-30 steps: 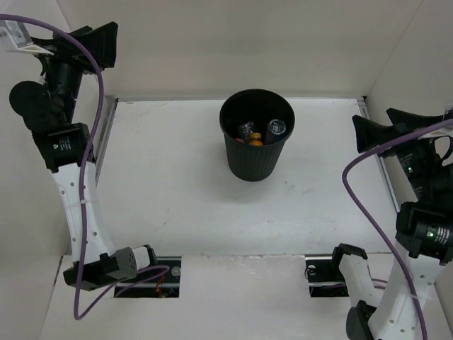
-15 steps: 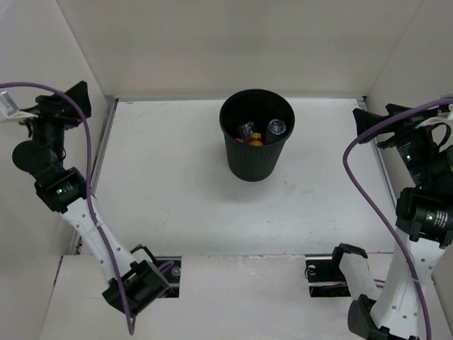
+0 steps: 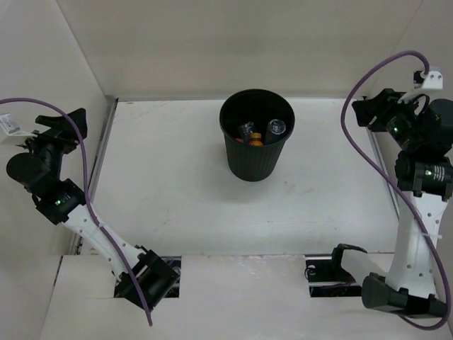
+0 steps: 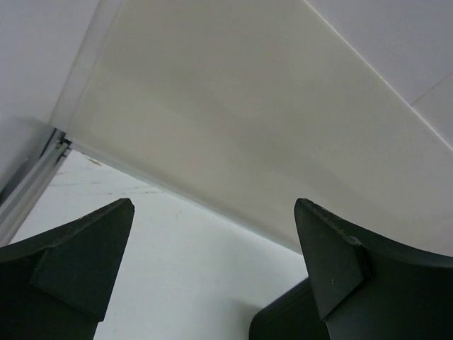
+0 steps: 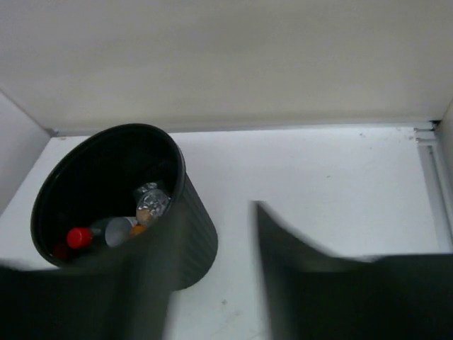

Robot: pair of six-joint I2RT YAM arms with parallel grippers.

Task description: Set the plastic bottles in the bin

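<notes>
The black bin (image 3: pixel 228 150) stands upright at the back middle of the table, with the plastic bottles inside it. Down in it I make out an orange bottle (image 3: pixel 255 139) and two clear ones (image 3: pixel 276 127). The right wrist view shows the bin (image 5: pixel 202 241) at lower left, with a red cap (image 5: pixel 79 237) and a clear bottle (image 5: pixel 150 202) inside. My left gripper (image 3: pixel 71 122) hangs open and empty at the far left edge (image 4: pixel 212 212). My right gripper (image 3: pixel 364 110) is at the far right; its blurred fingers (image 5: pixel 212 234) have partly closed, with nothing between them.
White walls enclose the table on three sides. Metal rails (image 3: pixel 102 145) run along the left and right edges (image 3: pixel 375 152). Both arm bases sit at the near edge, beside two cut-outs (image 3: pixel 329 273) in the front board.
The left arm has swung down and leftward, staying open. The right arm has come down a little at the back right, and its jaws have partly closed.
</notes>
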